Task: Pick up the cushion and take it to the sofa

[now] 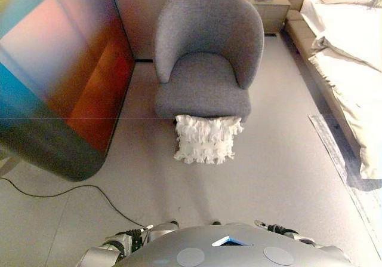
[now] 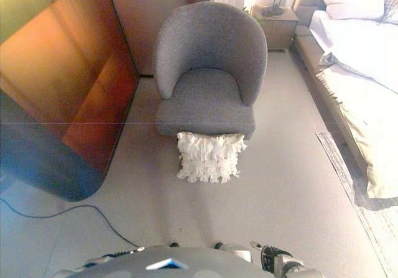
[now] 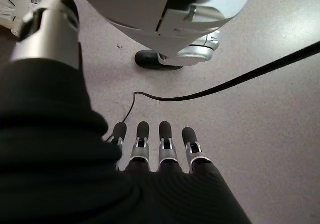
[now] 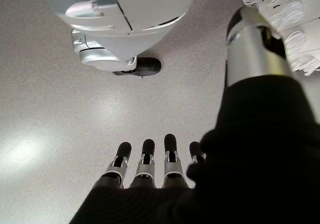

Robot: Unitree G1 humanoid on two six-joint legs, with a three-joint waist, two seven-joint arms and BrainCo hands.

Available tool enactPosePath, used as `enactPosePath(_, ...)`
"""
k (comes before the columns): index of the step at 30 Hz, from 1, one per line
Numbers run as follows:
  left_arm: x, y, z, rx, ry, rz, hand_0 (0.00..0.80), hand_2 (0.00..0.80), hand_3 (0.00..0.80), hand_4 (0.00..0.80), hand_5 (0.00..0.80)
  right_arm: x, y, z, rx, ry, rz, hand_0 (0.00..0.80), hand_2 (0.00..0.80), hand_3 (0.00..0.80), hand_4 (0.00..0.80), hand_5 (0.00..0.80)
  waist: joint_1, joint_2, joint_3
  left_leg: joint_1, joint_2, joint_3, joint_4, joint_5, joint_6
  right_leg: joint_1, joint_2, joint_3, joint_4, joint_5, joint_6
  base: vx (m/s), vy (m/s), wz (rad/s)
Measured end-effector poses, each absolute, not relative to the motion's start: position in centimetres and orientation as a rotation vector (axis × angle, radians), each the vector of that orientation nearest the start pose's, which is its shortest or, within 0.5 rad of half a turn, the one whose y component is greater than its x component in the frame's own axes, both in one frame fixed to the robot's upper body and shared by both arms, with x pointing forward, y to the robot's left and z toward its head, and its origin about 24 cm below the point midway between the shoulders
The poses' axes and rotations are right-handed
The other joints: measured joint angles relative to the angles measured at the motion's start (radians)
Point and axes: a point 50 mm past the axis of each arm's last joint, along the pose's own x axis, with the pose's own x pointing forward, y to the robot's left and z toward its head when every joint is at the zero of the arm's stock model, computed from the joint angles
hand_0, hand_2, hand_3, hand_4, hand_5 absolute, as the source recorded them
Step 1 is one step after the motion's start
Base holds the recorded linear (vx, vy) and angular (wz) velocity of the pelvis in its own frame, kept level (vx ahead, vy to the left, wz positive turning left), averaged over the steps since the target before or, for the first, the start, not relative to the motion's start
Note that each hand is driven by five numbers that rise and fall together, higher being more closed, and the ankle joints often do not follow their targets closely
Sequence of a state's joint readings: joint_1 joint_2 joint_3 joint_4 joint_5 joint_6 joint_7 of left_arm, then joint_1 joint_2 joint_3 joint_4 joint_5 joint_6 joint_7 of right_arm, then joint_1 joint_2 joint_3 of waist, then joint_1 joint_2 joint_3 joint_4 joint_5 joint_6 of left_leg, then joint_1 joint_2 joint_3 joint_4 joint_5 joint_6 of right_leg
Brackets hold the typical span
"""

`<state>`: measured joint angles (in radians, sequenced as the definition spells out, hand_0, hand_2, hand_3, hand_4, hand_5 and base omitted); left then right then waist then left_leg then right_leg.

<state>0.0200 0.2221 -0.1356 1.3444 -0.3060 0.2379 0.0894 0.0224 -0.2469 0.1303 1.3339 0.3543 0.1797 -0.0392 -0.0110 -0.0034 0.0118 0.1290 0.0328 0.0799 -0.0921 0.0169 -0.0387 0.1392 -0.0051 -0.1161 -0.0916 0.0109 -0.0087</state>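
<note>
One cushion (image 1: 207, 138) against armchair (image 1: 206, 58)

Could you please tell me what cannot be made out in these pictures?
- Cushion: its back, against the armchair, is hidden in both eye views.
- Bed: cut off by the eye views' right edge.
- Left hand, right hand: palms hidden by their dark covers.

Strong warm light enters from the far right, washing the bed (image 1: 349, 46) nearly white. The grey armchair (image 1: 206, 58) is evenly lit; the white cushion (image 1: 206, 138) throws a soft shadow. Left, a glossy panel (image 1: 59, 70) shows smeared coloured glare, and straight lines bow near the edges.
</note>
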Motion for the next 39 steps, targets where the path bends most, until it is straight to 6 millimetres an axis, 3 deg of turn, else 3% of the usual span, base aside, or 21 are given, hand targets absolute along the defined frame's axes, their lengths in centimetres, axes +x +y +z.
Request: enactPosePath(39,2.95,23.32,-17.15,0.068,1.596,0.316,0.000,0.000,0.000,0.000,0.000,3.79,-24.09,-16.96,-0.009,1.508,-0.324,0.000,0.000,0.000,0.000,0.000,0.000,0.004,0.011,0.001,0.001,0.001,0.005,0.000,0.000,0.001,0.002,0.005,-0.001,-0.001,0.001,0.000,-0.015,0.00)
